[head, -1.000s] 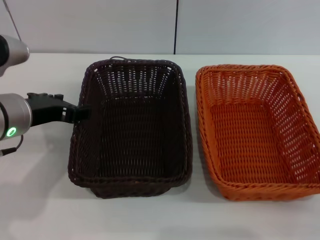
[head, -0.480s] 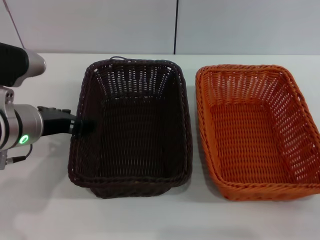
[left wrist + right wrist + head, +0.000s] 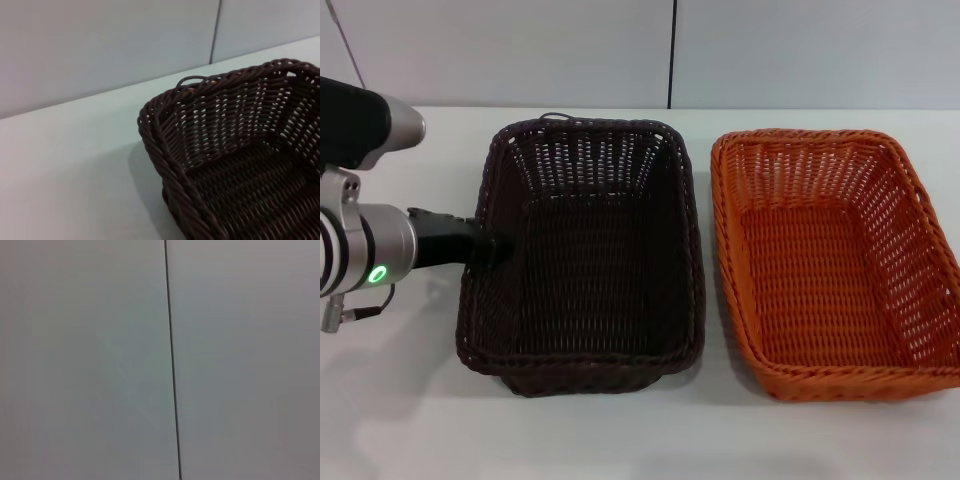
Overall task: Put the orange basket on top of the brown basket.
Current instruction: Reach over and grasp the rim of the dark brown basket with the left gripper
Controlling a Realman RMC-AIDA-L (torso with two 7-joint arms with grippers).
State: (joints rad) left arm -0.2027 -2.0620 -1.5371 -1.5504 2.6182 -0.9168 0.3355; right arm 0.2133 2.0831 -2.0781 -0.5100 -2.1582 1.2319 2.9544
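Two baskets sit side by side on the white table point(image 3: 400, 420), one of each colour. The orange basket point(image 3: 835, 262) fills the right half of the head view: bright orange wicker-style weave, rectangular, with sloping openwork sides and a braided rim. It stands upright, just beside the other without touching it. The brown basket point(image 3: 585, 255) takes the centre of the frame — very dark, almost black, of the same shape and weave, with a small loop of strand sticking up at its far rim. The left wrist view shows one corner of it point(image 3: 235, 160), thick braided rim in the lower right of that frame (the wall panel seam runs behind it).

One arm shows: the left gripper point(image 3: 490, 248) reaches in from the left edge of the head view at mid-height, its dark tip at the brown basket's left rim. Whether it is open or closed on the rim — cannot tell. The right wrist view shows only grey wall point(image 3: 90, 360) with a dark vertical seam.
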